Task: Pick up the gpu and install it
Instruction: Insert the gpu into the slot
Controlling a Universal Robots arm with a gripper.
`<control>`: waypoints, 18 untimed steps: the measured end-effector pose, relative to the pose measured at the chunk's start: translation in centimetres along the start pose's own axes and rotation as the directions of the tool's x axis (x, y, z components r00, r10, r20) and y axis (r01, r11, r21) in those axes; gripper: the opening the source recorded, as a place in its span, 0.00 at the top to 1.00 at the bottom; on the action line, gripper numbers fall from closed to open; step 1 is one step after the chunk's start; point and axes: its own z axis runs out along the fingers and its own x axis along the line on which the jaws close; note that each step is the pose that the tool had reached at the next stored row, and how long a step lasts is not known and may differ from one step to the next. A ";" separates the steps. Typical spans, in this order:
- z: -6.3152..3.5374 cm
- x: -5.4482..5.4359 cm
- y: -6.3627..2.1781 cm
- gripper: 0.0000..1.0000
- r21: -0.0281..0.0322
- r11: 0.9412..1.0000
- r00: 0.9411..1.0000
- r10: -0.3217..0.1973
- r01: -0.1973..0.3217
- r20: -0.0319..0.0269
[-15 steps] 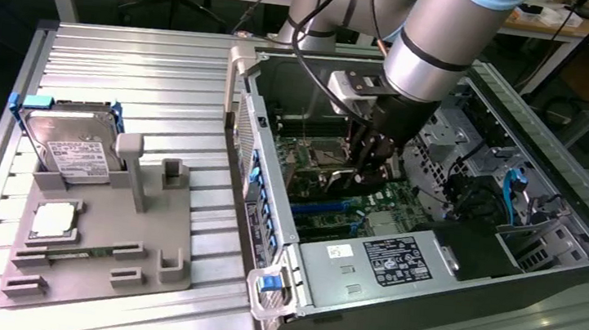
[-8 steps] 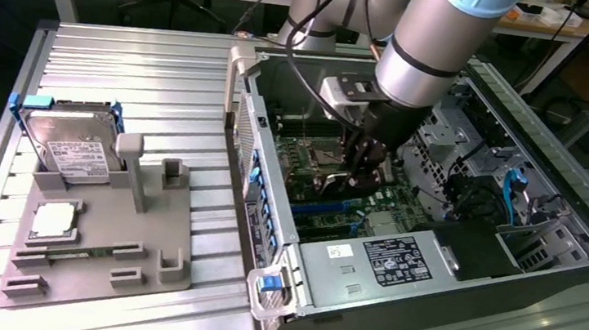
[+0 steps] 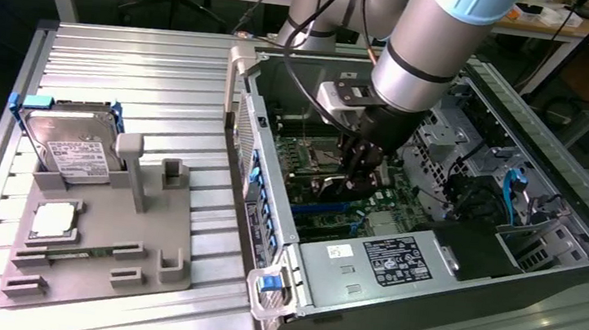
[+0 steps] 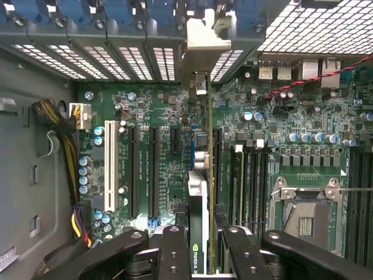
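The gpu (image 4: pixel 198 186) stands on edge over the green motherboard (image 4: pixel 169 157), seen from above as a thin dark card. Its pale metal end bracket (image 4: pixel 201 41) lies against the case's rear slot openings. My gripper (image 4: pixel 201 236) is shut on the gpu, with one black finger (image 4: pixel 173 251) on each side of the card. In the exterior view the gripper (image 3: pixel 357 176) reaches down into the open computer case (image 3: pixel 267 211) with the gpu (image 3: pixel 338 184) below it. Whether the card sits fully in its slot I cannot tell.
Beside the card lie a white slot (image 4: pixel 109 166), black slots (image 4: pixel 134 169), memory slots (image 4: pixel 250 181) and the CPU socket (image 4: pixel 306 213). A cable bundle (image 4: pixel 49 116) runs along the case wall. At the exterior view's left, a grey fixture (image 3: pixel 99 251) holds a hard drive (image 3: pixel 72 150).
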 end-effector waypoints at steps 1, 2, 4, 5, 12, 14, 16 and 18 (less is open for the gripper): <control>0.02 0.0 0.04 0.73 0.000 1.000 1.000 0.000 0.000 0.000; 0.03 0.0 0.03 0.73 0.000 1.000 1.000 0.001 -0.001 0.000; 0.07 0.1 0.04 0.73 0.000 1.000 1.000 0.005 -0.005 0.000; 0.07 0.1 0.04 0.73 0.000 1.000 1.000 0.006 -0.006 0.000; 0.20 0.3 0.34 0.73 0.001 1.000 1.000 0.028 -0.028 0.001; 0.30 0.3 0.48 0.73 0.001 0.999 0.999 0.037 -0.037 0.001; 0.36 0.3 0.60 0.73 0.001 0.999 0.999 0.043 -0.043 0.001; 0.43 0.3 0.73 0.73 0.001 0.999 0.999 0.048 -0.048 0.001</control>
